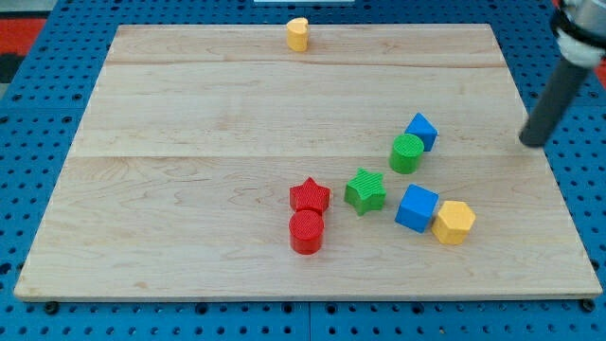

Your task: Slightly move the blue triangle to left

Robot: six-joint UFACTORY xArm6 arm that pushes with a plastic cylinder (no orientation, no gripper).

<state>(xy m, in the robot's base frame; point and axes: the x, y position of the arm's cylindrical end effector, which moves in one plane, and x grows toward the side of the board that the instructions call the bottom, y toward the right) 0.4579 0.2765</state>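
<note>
A: Only one camera view to go on. Where is my tip, and where does the blue triangle lie from it?

B: My tip rests low on the table near the view's right edge. The blue triangle lies to the view's left of the tool, slightly toward the view's top, with bare wood between them. The two are apart, not touching.

A: Is the tool open, closed, or gripping something?

B: None of these. It is a plain rod with no jaws, and nothing is held or touched by it.

A: What crowds the triangle?

B: A green cylinder touches it on the far side from the tool, toward the view's bottom-left. A leftward push would likely nudge that too.

A: And the rest?

B: Farther left and lower than the tool sit a blue cube with a yellow block against it, then a green star, a red star and a red cylinder. Another yellow block stands far off at the view's top. None blocks the straight path from my tip to the triangle.
</note>
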